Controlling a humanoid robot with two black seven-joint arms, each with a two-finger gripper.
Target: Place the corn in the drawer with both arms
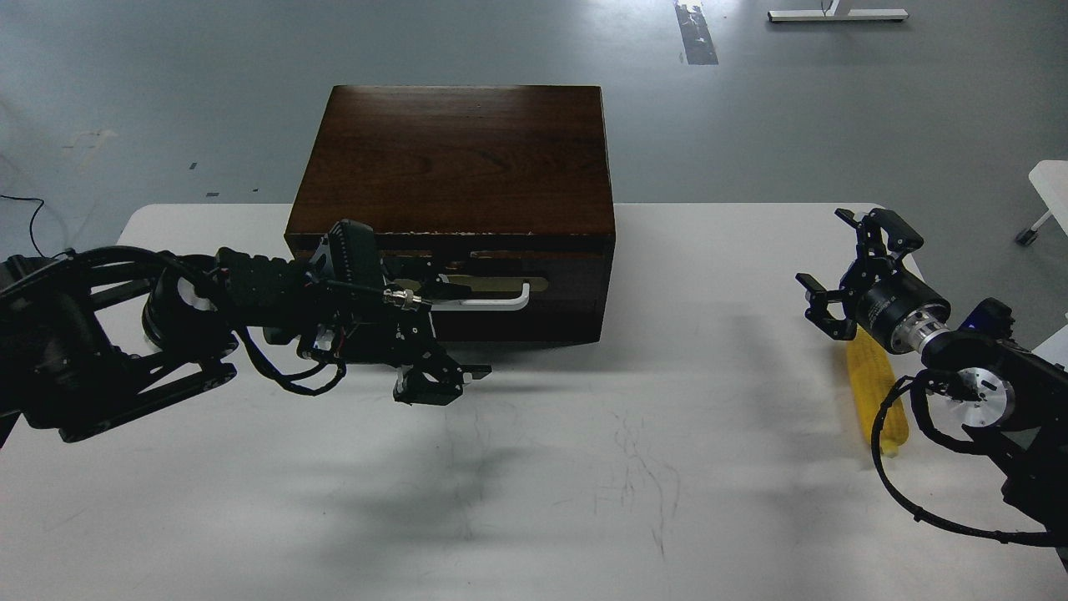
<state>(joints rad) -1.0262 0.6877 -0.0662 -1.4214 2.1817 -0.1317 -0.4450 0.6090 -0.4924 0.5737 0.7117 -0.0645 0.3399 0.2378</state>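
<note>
Plainly the corn lies at the table's right edge, long axis running near to far, just under the right gripper, whose jaws gape empty. Just left of centre, the left gripper, state unclear, hangs before the closed drawer.

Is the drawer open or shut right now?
Shut. The drawer front sits flush in the dark box; no pale interior shows, and its white handle is ungrasped.
</note>
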